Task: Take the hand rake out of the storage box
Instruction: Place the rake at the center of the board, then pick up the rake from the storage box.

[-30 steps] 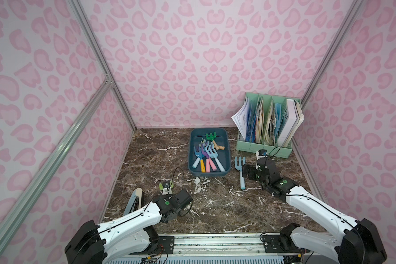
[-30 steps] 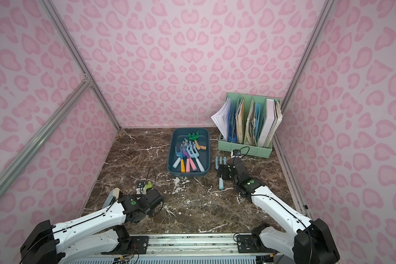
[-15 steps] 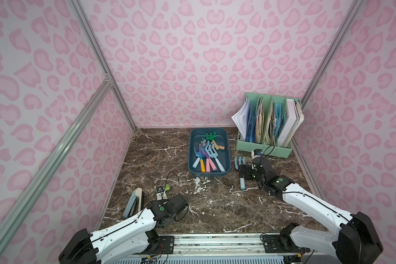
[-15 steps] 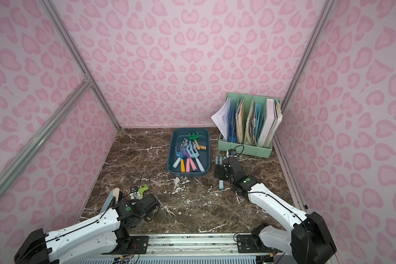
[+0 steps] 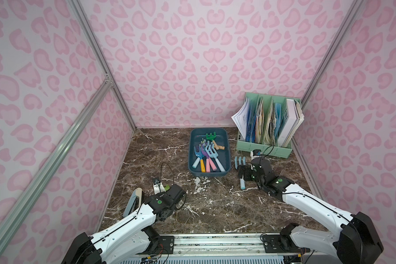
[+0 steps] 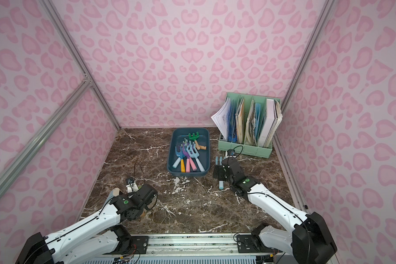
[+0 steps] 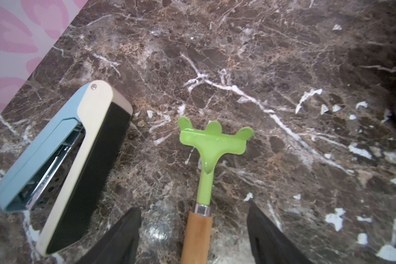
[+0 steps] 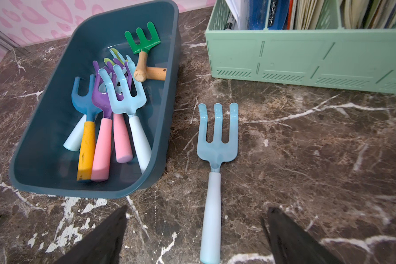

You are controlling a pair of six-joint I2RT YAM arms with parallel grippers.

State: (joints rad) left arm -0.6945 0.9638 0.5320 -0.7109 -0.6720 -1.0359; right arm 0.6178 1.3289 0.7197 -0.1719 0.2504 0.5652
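The left fingers [image 7: 119, 235] are hanging spread either side of a glossy lime-green hand rake [image 7: 212, 141] with a wooden handle, which is lying flat on the brown marbled surface [image 7: 284, 68], well apart from the smooth teal plastic storage box [image 8: 78, 190]. The right fingers [image 8: 101, 240] are gaping likewise around a pale-blue three-pronged fork [image 8: 217, 146] just beside that box.

Desk [image 5: 215, 205] layout
Rakes [image 5: 206, 156] are laid in the storage box [image 5: 207, 174]; one hand rake [image 8: 215, 146] is placed just right of it (before the file organizer [image 5: 264, 148]), a stapler [image 7: 64, 160] front-left.
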